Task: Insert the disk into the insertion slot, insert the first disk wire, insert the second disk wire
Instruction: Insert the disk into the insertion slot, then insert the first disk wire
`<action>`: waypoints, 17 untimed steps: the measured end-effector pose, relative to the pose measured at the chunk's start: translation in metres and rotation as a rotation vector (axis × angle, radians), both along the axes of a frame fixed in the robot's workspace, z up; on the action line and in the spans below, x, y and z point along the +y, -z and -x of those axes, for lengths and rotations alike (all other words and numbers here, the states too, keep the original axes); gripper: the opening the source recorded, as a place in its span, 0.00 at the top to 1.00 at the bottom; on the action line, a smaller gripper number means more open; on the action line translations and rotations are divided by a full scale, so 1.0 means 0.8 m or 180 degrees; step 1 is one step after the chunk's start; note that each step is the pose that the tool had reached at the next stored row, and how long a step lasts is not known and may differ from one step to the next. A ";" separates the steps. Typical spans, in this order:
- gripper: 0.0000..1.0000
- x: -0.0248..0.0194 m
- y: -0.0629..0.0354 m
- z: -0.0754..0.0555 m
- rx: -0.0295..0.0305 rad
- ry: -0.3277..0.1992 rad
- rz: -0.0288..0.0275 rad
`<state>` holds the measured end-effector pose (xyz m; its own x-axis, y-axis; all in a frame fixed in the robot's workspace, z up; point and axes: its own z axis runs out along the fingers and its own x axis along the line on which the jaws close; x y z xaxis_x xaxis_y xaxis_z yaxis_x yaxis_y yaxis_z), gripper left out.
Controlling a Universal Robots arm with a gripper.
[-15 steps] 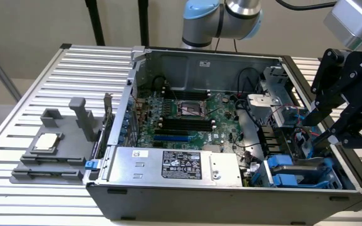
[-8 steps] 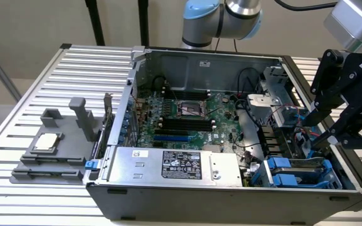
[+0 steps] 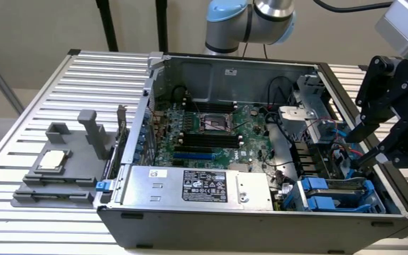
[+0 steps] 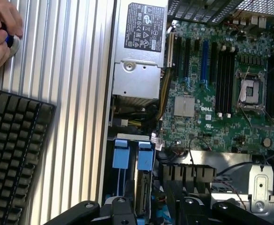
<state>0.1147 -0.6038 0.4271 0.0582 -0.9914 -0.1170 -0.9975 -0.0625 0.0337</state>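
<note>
The disk (image 3: 331, 184), blue carrier and all, sits down in the insertion slot (image 3: 375, 204), near corner of the case (image 3: 261, 228) on the exterior view's right; the gripper (image 3: 365, 159) hangs just beside it, spread or pinching I cannot tell; wrist view reads DELL on the motherboard (image 4: 207, 93), and catches a keyboard (image 4: 15, 150) and a person's hand (image 4: 0, 28); exterior view adds a grey fixture (image 3: 62, 170) at its left; power supply (image 3: 197, 186) label too small to read.

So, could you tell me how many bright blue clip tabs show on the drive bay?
2, side by side on the insertion slot: one tab nearer the slatted table, the other tab nearer the motherboard. More may be hidden below the gripper.
</note>
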 end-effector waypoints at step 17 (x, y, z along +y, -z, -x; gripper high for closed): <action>0.75 -0.0001 0.000 0.000 -0.0001 -0.0004 -0.0001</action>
